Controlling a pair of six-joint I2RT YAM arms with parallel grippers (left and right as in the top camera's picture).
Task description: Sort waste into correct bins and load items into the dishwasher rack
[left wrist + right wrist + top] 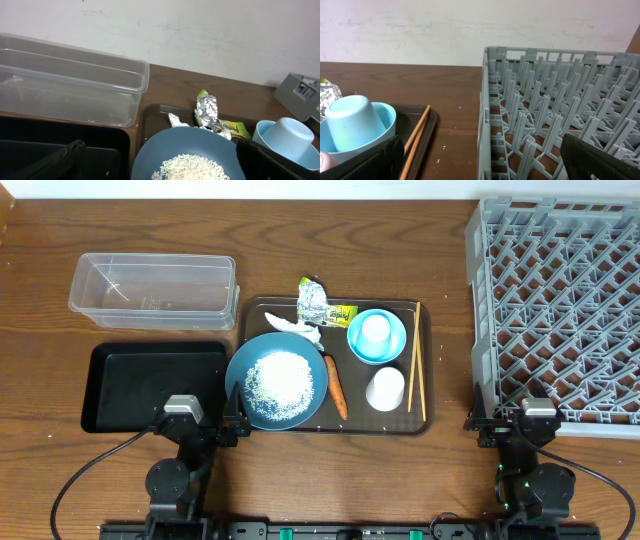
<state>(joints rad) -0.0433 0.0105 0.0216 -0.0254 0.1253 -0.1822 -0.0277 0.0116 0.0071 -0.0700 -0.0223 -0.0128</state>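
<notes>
Noting both pincers spread, holding nothing: left gripper (159, 150) beside shallow black rectangular tray (140, 385), right gripper (480, 142) before grey lattice plastic rack (478, 330). Nearest your left: round blue plate (305, 410) on dark brown serving tray (262, 315), loose white rice (280, 378) heaped centre. Judge plate stiff, slick; rice spills if tilted. Grip near rim, keep level.

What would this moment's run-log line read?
left end effector: open, empty | right end effector: open, empty | rice on plate | cup in bowl | tub, rack: empty
</notes>
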